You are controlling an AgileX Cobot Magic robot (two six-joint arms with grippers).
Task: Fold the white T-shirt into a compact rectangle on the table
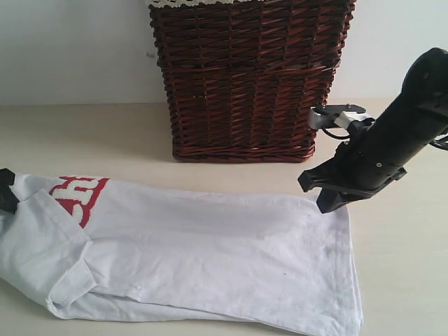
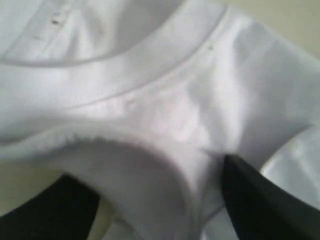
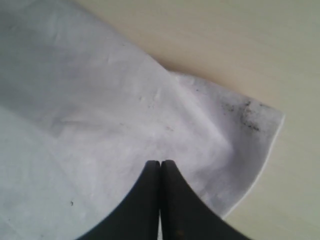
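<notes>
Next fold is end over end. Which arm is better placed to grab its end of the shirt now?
Probably left. The left gripper stands open astride the collar of the white T-shirt; the right gripper is shut at the hem corner and must open first.

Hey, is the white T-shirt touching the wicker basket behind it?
Apart. The exterior view shows a strip of bare table between the white T-shirt and the wicker basket.

Homelike laundry spot: wicker basket (image 1: 252, 77) (lace-lined), table (image 1: 84, 133).
</notes>
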